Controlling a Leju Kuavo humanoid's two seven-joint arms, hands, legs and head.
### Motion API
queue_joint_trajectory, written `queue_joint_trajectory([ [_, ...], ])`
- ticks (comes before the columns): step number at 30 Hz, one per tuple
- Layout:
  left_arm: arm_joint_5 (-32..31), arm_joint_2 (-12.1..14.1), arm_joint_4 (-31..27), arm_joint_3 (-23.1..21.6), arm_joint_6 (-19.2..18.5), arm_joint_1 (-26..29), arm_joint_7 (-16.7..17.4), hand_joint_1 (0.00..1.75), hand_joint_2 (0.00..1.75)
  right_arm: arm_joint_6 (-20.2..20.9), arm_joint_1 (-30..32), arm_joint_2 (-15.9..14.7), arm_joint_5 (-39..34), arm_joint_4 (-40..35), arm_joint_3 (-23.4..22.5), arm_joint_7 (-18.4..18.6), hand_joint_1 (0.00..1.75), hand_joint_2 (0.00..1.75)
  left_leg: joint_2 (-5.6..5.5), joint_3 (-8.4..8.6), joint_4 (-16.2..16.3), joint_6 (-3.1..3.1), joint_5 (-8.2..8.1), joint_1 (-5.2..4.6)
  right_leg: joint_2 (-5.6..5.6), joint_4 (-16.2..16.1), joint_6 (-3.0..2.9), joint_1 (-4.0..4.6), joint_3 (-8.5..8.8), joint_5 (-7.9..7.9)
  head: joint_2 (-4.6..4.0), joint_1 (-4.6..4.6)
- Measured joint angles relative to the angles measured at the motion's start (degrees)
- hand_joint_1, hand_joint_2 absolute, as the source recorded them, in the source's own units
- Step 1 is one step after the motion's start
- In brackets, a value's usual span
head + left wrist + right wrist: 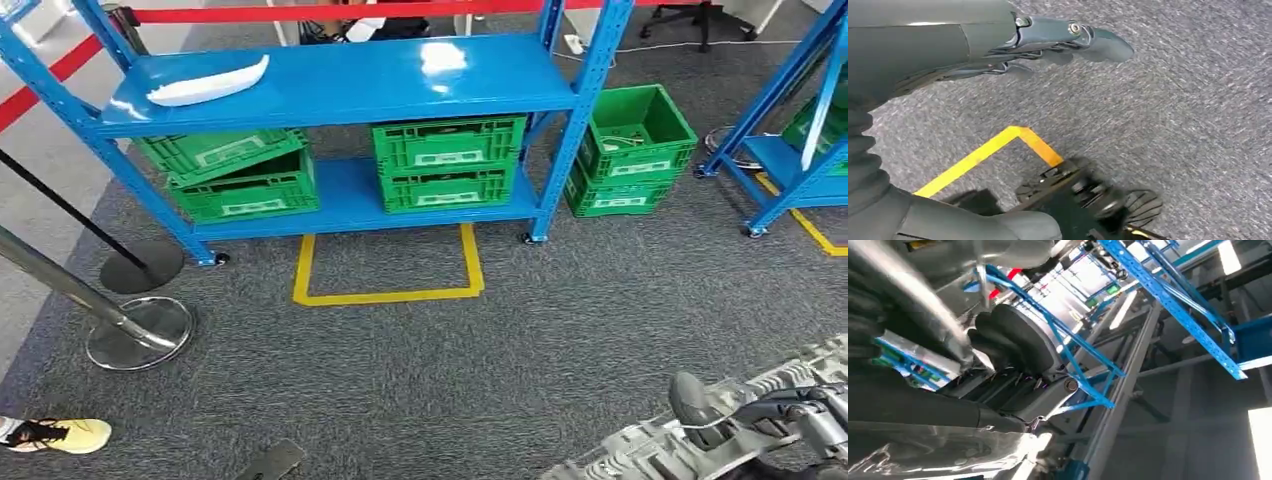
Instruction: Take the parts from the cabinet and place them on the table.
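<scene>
You are in a warehouse-like test hall: a blue steel shelf rack (330,85) carries green plastic crates (448,163), yellow tape (385,290) marks the grey carpet (450,380), and barrier posts (135,335) close the area.

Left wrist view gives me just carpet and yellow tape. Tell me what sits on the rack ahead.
Observer: A white part lies at the left end of the blue rack's top shelf.
Operator: Report the lower shelf.
Observer: Green crates stand there in two stacks; the left stack's top crate is tilted.
Operator: Now the right robot hand.
Observer: The right robot hand is low, against a grey ribbed piece; I cannot tell if it grips it.
</scene>
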Motion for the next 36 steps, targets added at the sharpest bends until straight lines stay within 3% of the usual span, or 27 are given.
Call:
queue_joint_trajectory([
  [1, 0.0, 0.0, 0.0, -0.1, 0.0, -0.2, 0.0, 0.0, 1.75, 0.0, -0.1, 0.0, 0.0, -0.1, 0.0, 0.3, 1.75, 1.75, 0.06, -0.02, -1.1, 0.17, -0.29, 0.14, 0.33, 0.4, 0.19, 0.27, -0.58, 0.16, 0.0, 0.0],
  [3, 0.0, 0.0, 0.0, -0.3, 0.1, -0.1, 0.1, 0.0, 1.75, 0.0, 0.0, 0.0, 0.0, -0.3, 0.0, 0.5, 1.75, 1.75, 0.22, -0.58, -0.7, 0.76, -0.02, -0.22, 0.57, -0.1, 0.98, 0.0, -0.78, 0.87, 0.0, -0.07],
  [5, 0.0, -0.2, 0.0, -0.6, 0.3, -0.2, 0.1, 0.0, 1.75, 0.0, 0.0, 0.0, 0.0, -0.3, 0.0, 0.7, 1.75, 1.75, 0.85, -0.7, -1.1, 1.77, 0.89, 0.17, 0.51, 0.0, 1.6, -0.15, -1.43, 0.95, 0.0, -0.09],
  [6, 0.1, -0.2, 0.0, -0.6, 0.4, -0.3, 0.1, 0.0, 1.75, 0.0, 0.0, 0.0, -0.1, -0.5, 0.0, 0.7, 1.75, 1.75, 1.03, -0.86, -1.1, 2.01, 1.04, 0.16, -0.35, 1.7, 1.82, -0.14, -2.09, -0.68, -0.02, 0.35],
  [7, 0.2, -0.2, 0.0, -0.6, 0.4, -0.3, 0.2, 0.0, 1.75, 0.0, -0.1, 0.0, -0.1, -0.5, 0.0, 0.7, 1.75, 1.75, 1.22, -1.01, -1.1, 2.32, 1.22, 0.16, -1.0, 5.8, 2.12, -0.2, -3.7, -3.5, -0.02, 0.72],
  [9, 0.6, -0.2, 0.0, -0.6, 0.4, -0.1, 0.3, 0.0, 1.75, 0.0, -0.1, 0.0, -0.2, -0.6, 0.0, 0.7, 1.75, 1.75, 1.81, -1.47, -1.0, 2.37, 1.46, 0.1, -1.4, 15.6, 2.59, -0.22, -7.59, -8.16, -0.02, 0.77],
  [10, 0.7, -0.2, 0.0, -0.6, 0.4, 0.0, 0.3, 0.0, 1.75, 0.0, -0.1, 0.0, -0.3, -0.6, 0.0, 0.7, 1.75, 1.75, 2.18, -1.66, -1.0, 2.39, 1.55, 0.08, -1.43, 18.5, 2.7, -0.23, -8.61, -9.15, -0.02, 0.72],
  [11, 0.7, -0.2, 0.0, -0.6, 0.4, 0.0, 0.3, 0.0, 1.75, 0.0, -0.1, 0.0, -0.4, -0.6, 0.0, 0.7, 1.75, 1.75, 2.48, -1.72, -0.9, 2.32, 1.64, 0.08, -1.45, 18.3, 2.75, -0.23, -8.07, -8.59, 0.0, 0.74],
  [12, 0.7, -0.2, 0.0, -0.6, 0.4, 0.1, 0.4, 0.0, 1.75, 0.0, -0.1, 0.0, -0.5, -0.6, 0.0, 0.7, 1.75, 1.75, 2.72, -1.7, -0.9, 2.28, 1.66, 0.08, -1.53, 15.3, 2.68, -0.22, -5.88, -6.93, -0.02, 0.77],
  [14, 0.9, -0.2, 0.0, -0.6, 0.4, 0.0, 0.7, 0.0, 1.75, 0.0, -0.2, 0.0, -0.5, -0.7, 0.0, 0.6, 1.75, 1.75, 3.04, -1.57, -0.8, 2.03, 1.58, 0.11, -2.54, 4.5, 2.49, -0.24, 0.61, -2.91, 0.0, 0.77],
  [15, 0.9, -0.2, 0.0, -0.6, 0.4, 0.0, 0.7, 0.0, 1.75, 0.0, -0.3, 0.0, -0.6, -0.8, 0.0, 0.6, 1.75, 1.75, 3.19, -1.62, -0.6, 1.7, 1.48, -0.04, -3.84, 0.7, 2.37, -0.17, 2.57, -3.32, 0.0, 0.74],
  [16, 1.1, -0.2, 0.0, -0.6, 0.4, -0.1, 0.9, 0.0, 1.75, 0.0, -0.4, 0.0, -0.6, -0.8, 0.0, 0.6, 1.75, 1.75, 3.21, -1.79, -0.2, 1.28, 1.29, -0.41, -3.25, 0.4, 1.6, -0.05, 3.08, -3.16, 0.0, 0.7],
  [19, 1.3, -0.2, 0.0, -0.6, -0.2, -0.1, 1.0, 0.0, 1.75, 0.0, -0.4, 0.0, -0.6, -1.1, -0.1, 0.6, 1.75, 1.75, 3.64, -2.01, -0.3, 0.61, 1.69, -0.28, -2.56, 0.9, 0.58, 0.24, 2.37, -3.01, 0.0, 0.63],
  [20, 1.4, -0.2, 0.0, -0.6, -0.2, -0.1, 1.0, 0.0, 1.75, 0.0, -0.4, 0.0, -0.6, -1.1, -0.1, 0.6, 1.75, 1.75, 3.63, -2.15, -0.2, 0.2, 1.33, -0.23, -2.32, 0.6, 0.05, -0.12, 2.4, -2.67, -0.02, 0.7],
  [21, 1.4, -0.2, 0.0, -0.6, -0.2, -0.1, 1.0, 0.0, 1.75, 0.0, -0.4, 0.0, -0.5, -1.2, -0.1, 0.6, 1.75, 1.75, 2.72, -2.66, 1.1, -0.26, 0.05, -0.16, -2.2, 0.5, -0.2, -0.21, 2.23, -2.54, 0.0, 0.52],
  [24, 1.7, -0.2, 0.0, -0.6, -0.4, 0.0, 1.0, 0.0, 1.75, 0.0, -0.5, 0.0, -0.5, -1.2, -0.1, 0.6, 1.75, 1.75, 1.94, -8.73, 13.9, -0.8, -6.81, 0.09, -1.55, 0.6, -0.91, -0.22, 1.4, -2.2, -0.02, 0.31],
  [25, 1.9, -0.2, 0.0, -0.6, -0.9, 0.1, 1.0, 0.0, 1.75, 0.0, -0.5, 0.0, -0.6, -1.2, -0.1, 0.6, 1.75, 1.75, 1.93, -10.58, 17.7, -0.84, -7.96, 0.09, -1.26, 0.6, -0.9, -0.22, 1.18, -2.09, -0.02, 0.31],
  [26, 1.9, -0.2, 0.0, -0.6, -1.5, 0.2, 1.0, 0.0, 1.75, 0.0, -0.5, 0.0, -0.7, -1.2, -0.2, 0.6, 1.75, 1.75, 1.92, -10.98, 18.4, -0.85, -7.35, 0.11, -0.89, 0.6, -0.86, -0.23, 1.09, -1.98, -0.02, 0.31],
  [27, 1.9, -0.2, 0.0, -0.6, -1.8, 0.3, 1.0, 0.0, 1.75, 0.0, -0.5, 0.0, -0.9, -1.2, -0.3, 0.6, 1.75, 1.75, 1.91, -10.03, 16.6, -0.8, -5.55, 0.13, -0.5, 0.6, -0.73, -0.25, 1.07, -1.9, 0.0, 0.31],
  [29, 1.9, -0.1, 0.0, -0.6, -2.1, 0.2, 1.0, 0.0, 1.75, 0.0, -0.6, 0.0, -1.0, -1.2, -0.5, 0.5, 1.75, 1.75, 1.56, -5.51, 7.6, -0.57, -0.53, 0.26, 0.21, 0.6, -0.44, -0.3, 1.13, -1.72, 0.0, 0.33],
  [30, 1.9, 0.0, 0.0, -0.6, -2.1, 0.2, 1.0, 0.0, 1.75, -0.1, -0.7, 0.0, -1.1, -1.3, -0.5, 0.5, 1.75, 1.75, 0.31, -3.03, 2.7, -0.48, 1.28, 0.42, 0.52, 0.6, -0.23, -0.31, 1.08, -1.6, 0.0, 0.31],
  [31, 2.0, 0.0, 0.0, -0.6, -2.1, 0.2, 1.2, 0.0, 1.75, -0.1, -0.8, 0.0, -1.3, -1.4, -0.5, 0.5, 1.75, 1.75, -0.67, -1.87, -0.1, -0.32, 0.87, 0.47, 0.87, 1.1, 0.16, 0.19, 0.68, -1.64, -0.02, 0.24],
  [34, 2.4, 0.0, 0.0, -0.6, -2.1, 0.2, 1.3, 0.0, 1.75, -0.1, -0.7, 0.0, -1.4, -1.5, -0.5, 0.5, 1.75, 1.75, -0.26, -2.48, 0.3, 0.55, 0.92, 0.07, 1.55, 0.5, 1.21, -0.27, 0.28, -0.9, -0.02, 0.33],
  [35, 2.4, -0.1, 0.0, -0.6, -2.0, 0.2, 1.3, 0.0, 1.75, -0.1, -0.7, 0.0, -1.4, -1.6, -0.5, 0.7, 1.75, 1.75, 0.14, -2.47, -0.1, 1.16, 1.36, 0.31, 1.78, 0.5, 1.59, -0.28, 0.1, -0.83, 0.0, 0.22],
  [36, 2.4, -0.1, 0.0, -0.6, -1.9, 0.1, 1.3, 0.0, 1.75, -0.1, -0.6, 0.0, -1.4, -1.7, -0.5, 0.7, 1.75, 1.75, 0.6, -2.45, -0.2, 1.52, 1.57, 0.49, 0.64, 1.5, 1.77, -0.31, -0.55, -1.61, 0.0, 0.37],
])
